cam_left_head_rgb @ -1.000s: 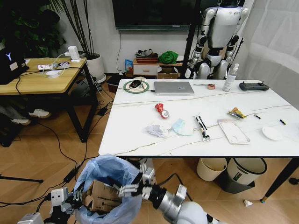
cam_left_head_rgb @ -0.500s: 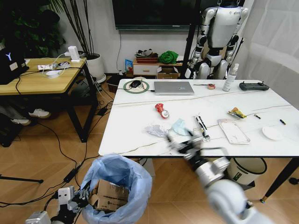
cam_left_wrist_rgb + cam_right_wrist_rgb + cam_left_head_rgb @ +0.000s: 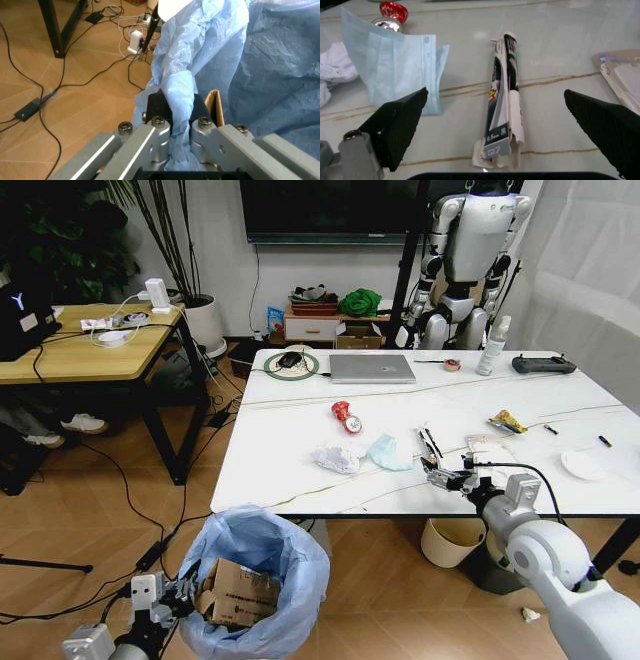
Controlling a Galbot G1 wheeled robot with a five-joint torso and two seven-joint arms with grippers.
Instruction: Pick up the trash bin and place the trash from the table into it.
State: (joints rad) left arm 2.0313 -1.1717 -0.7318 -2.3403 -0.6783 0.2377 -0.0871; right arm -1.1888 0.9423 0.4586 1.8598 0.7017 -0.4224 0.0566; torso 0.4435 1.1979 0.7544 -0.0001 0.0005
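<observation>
The trash bin (image 3: 262, 565), lined with a billowing blue bag, hangs low at the left in front of the table (image 3: 290, 480). My left gripper (image 3: 183, 591) is shut on the bin's bag rim (image 3: 176, 98). Folded brown cardboard (image 3: 240, 596) lies inside. My right gripper (image 3: 449, 476) hovers open at the table's front edge, its fingers (image 3: 402, 118) spread either side of a long black-and-white wrapper (image 3: 505, 93). Beside the wrapper lie a light blue mask (image 3: 390, 63), a crumpled tissue (image 3: 335, 459) and a crushed red can (image 3: 345, 416).
Further right lie a clear packet (image 3: 498, 462), a yellow wrapper (image 3: 507, 421) and a white disc (image 3: 582, 466). A laptop (image 3: 372, 368), spray bottle (image 3: 490, 347) and controller (image 3: 543, 364) sit at the back. A cream bin (image 3: 452, 540) and black-rimmed bin (image 3: 525, 545) stand under the table.
My right arm has swung from above the bin up and right to the table's front edge, over the long wrapper. The left gripper keeps its hold on the bin.
</observation>
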